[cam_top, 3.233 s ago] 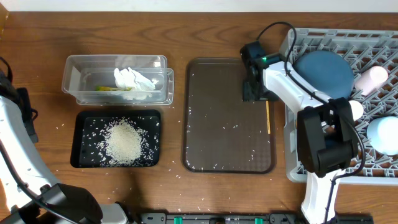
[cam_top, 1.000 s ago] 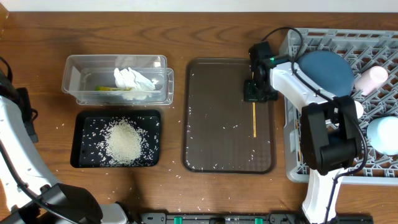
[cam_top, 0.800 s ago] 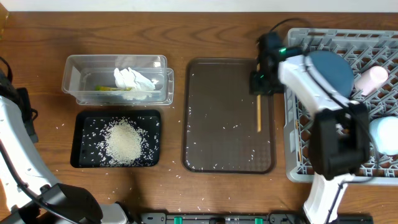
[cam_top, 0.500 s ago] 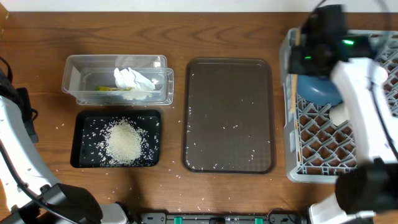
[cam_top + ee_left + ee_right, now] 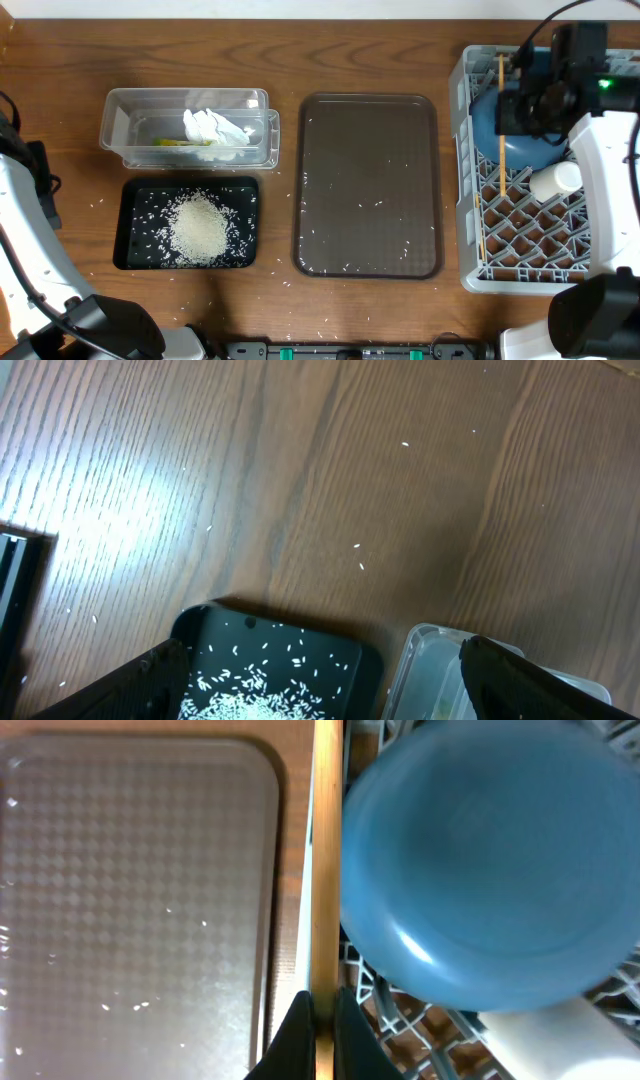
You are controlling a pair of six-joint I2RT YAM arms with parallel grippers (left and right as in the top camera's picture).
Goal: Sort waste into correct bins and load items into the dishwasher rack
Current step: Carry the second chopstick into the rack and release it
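One chopstick (image 5: 501, 150) is pinched in the right gripper (image 5: 506, 105), whose two fingers (image 5: 300, 1035) are clamped tight on the stick, one on either side. Read on the overhead view as a clock face, the stick runs straight along the 12-to-6 line. It hangs over the 9 o'clock side of the dishwasher rack (image 5: 466, 215), just inside its grey wall. The right wrist view (image 5: 323, 1030) shows the chopstick (image 5: 325, 870) passing close beside the rim of the blue dish (image 5: 480, 860); whether they touch I cannot tell.

The blue dish (image 5: 485, 125) lies in the rack's 12 o'clock half, partly under the gripper. A white cup (image 5: 555, 180) sits at the dish's 5 o'clock edge. What looks like a second chopstick (image 5: 481, 225) lies on the lattice toward the rack's 7 o'clock corner.

The rack fills the table's 3 o'clock side. Just at its 9 o'clock stands the brown serving tray (image 5: 368, 185), mid-table, with a few rice grains scattered on it. Well apart, at 10 o'clock, the clear tub (image 5: 118, 130) holds the crumpled napkin (image 5: 213, 128) and the yellow-green wrapper (image 5: 172, 142). Directly at the tub's 6 o'clock, the black tray (image 5: 135, 200) holds a heap of rice (image 5: 200, 228). Stray grains dot the wooden table (image 5: 300, 50).

The left gripper (image 5: 322, 650) is spread wide and empty. It hangs above the table to the 9 o'clock side of the black tray (image 5: 270, 645) and the clear tub (image 5: 430, 660).
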